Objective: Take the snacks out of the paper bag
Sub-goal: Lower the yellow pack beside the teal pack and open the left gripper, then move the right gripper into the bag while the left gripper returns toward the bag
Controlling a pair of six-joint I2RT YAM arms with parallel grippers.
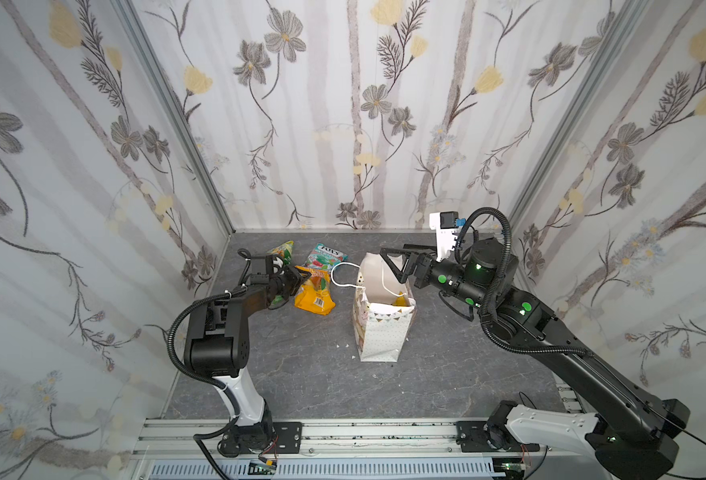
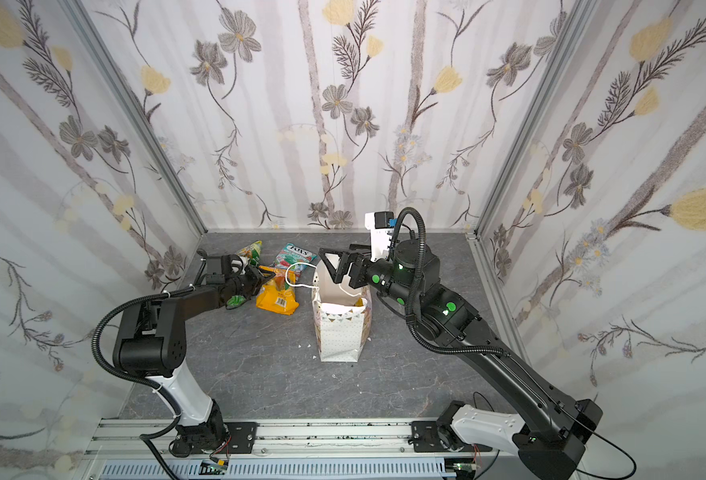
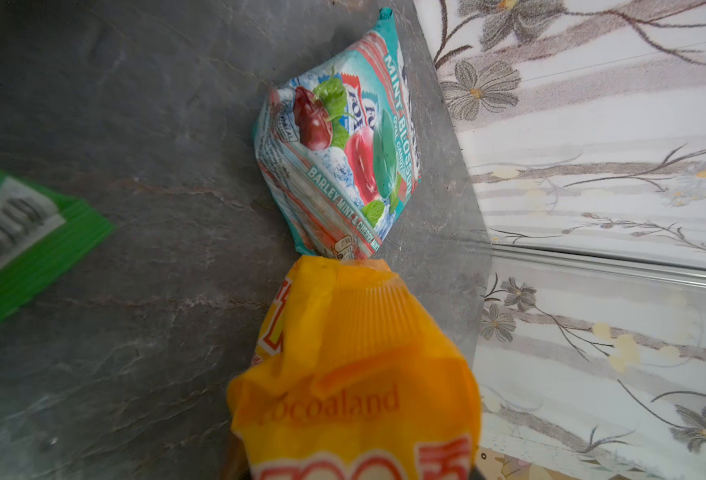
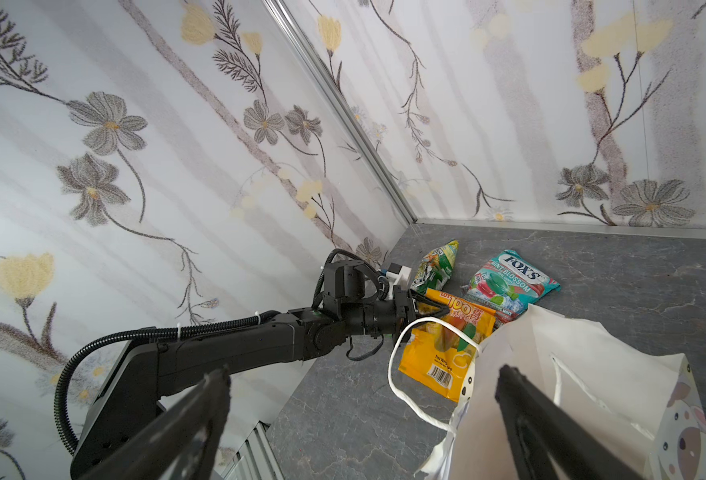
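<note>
Set out near the tabletop's far left corner: teal packet, orange packet, yellow-green packet, green packet. A yellow packet is seen inside the bag, mid-tabletop. The right gripper is spread wide, empty, above its mouth. Whether the left gripper grips the orange packet cannot be told.

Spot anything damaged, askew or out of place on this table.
The white paper gift bag stands with its mouth crumpled: the rear wall juts up bent, and one white cord handle flops sideways. White scraps lie beside its base.
</note>
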